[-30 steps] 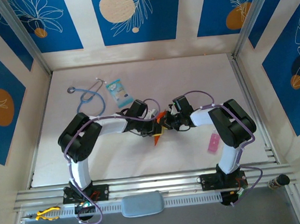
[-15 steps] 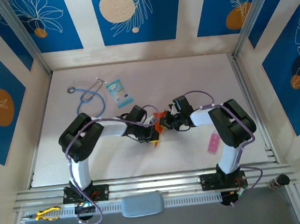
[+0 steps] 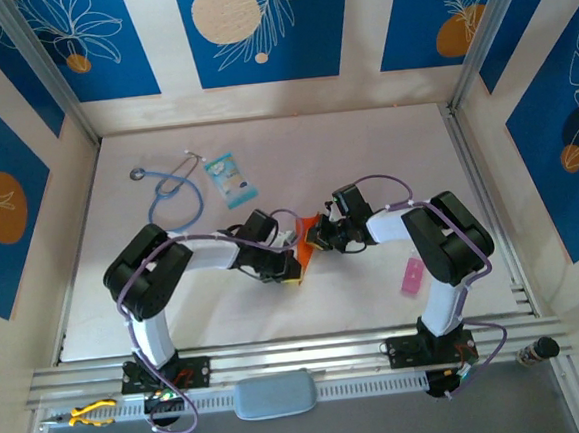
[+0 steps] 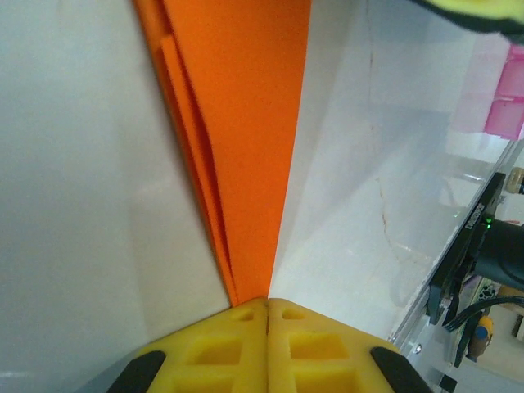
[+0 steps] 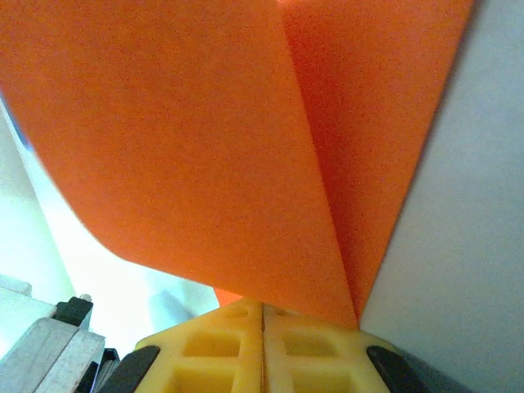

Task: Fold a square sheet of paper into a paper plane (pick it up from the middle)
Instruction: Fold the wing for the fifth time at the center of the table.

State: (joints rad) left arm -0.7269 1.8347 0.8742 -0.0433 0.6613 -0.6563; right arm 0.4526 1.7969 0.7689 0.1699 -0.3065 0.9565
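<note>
A: Entry one, task piece?
B: Folded orange sheet (image 4: pixel 246 123). Lying on the tabletop (image 3: pixel 365 150) near its middle, bridging the gap between the two arms.
A: State of the left pincer (image 4: pixel 266 304)?
B: Yellow pads pressed together, clamped on the narrow end of the folded orange sheet. Layered edges running straight ahead from the tips.
A: And the right pincer (image 5: pixel 263 309)?
B: Likewise closed, pinching a point where two broad flaps meet. One flap curling loose to the side.
A: Long axis, bearing?
B: From above, slanting from the left pincer at the near end, up and away to the right pincer. Gripped at both ends, so neither arm the nearer. Judged: next crease dependent on that shared line being taut.
A: Brands, labels, text?
B: None on the sheet; plain. On the light-blue packet (image 3: pixel 230 178), far left beside a stethoscope (image 3: pixel 172 191): a pattern, print too small to read. On the pink strip (image 3: pixel 412 275) by the right arm: nothing legible.
</note>
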